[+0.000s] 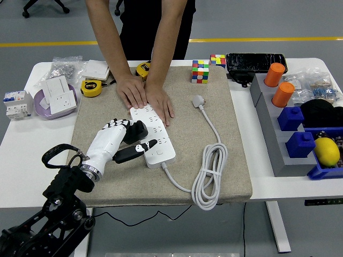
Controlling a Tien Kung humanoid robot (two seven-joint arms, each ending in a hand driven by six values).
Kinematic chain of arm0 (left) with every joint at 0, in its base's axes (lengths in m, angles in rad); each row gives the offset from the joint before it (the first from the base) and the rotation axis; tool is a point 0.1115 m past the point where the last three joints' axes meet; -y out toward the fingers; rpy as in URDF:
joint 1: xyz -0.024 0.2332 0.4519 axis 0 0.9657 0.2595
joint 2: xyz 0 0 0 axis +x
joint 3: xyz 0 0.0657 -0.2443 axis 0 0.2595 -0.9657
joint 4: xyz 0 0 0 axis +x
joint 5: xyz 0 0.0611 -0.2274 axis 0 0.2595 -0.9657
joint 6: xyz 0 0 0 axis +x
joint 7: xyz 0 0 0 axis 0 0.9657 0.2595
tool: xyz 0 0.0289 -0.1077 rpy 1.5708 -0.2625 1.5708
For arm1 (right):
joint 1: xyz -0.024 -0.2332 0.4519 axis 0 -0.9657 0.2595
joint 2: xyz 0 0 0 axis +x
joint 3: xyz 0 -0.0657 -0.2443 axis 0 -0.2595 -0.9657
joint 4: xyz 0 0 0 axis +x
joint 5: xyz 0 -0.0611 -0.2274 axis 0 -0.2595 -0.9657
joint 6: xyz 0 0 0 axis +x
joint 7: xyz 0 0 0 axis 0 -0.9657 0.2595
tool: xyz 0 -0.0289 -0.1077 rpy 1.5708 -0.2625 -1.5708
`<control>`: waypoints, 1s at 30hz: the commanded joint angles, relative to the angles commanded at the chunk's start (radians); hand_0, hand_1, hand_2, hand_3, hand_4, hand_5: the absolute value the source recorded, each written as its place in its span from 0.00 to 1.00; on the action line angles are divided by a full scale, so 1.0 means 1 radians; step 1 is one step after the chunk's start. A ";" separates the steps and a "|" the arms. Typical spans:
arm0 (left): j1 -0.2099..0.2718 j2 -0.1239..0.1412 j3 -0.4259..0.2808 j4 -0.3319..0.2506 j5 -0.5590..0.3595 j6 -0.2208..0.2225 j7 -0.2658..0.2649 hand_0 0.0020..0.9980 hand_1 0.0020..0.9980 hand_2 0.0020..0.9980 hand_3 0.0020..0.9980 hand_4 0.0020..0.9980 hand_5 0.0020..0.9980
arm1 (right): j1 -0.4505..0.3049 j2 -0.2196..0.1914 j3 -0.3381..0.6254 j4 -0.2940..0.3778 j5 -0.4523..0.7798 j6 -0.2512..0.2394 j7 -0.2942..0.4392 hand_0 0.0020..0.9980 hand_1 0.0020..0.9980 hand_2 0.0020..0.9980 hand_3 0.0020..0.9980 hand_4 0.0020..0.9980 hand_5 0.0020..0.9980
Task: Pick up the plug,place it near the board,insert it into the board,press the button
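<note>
Grey floor [53,27] with a yellow line [48,44], behind a white table [24,155].

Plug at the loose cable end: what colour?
White plug, best seen in head view, on the beige mat.

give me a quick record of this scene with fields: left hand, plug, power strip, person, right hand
left hand: at the near left of the power strip, thumb lying on its near end, holding nothing
plug: lying loose on the mat, not inserted
power strip: white, flat on the mat
person: both hands pressing the strip's far end
right hand: out of view
</note>
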 joint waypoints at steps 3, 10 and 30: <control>-0.005 -0.002 0.008 0.004 -0.003 -0.005 0.000 1.00 0.96 0.90 0.83 1.00 1.00 | 0.000 0.000 -0.002 0.000 0.002 0.000 0.001 0.84 0.73 0.72 0.77 1.00 0.97; -0.037 -0.009 0.021 0.020 0.007 -0.010 0.001 1.00 0.96 0.90 0.83 1.00 1.00 | 0.001 -0.001 0.000 0.000 0.000 0.000 0.000 0.84 0.73 0.72 0.77 1.00 0.97; -0.062 -0.009 0.075 0.055 0.011 -0.027 0.003 1.00 0.96 0.90 0.83 1.00 1.00 | -0.002 -0.003 -0.004 0.000 -0.006 0.000 -0.002 0.84 0.73 0.72 0.77 1.00 0.97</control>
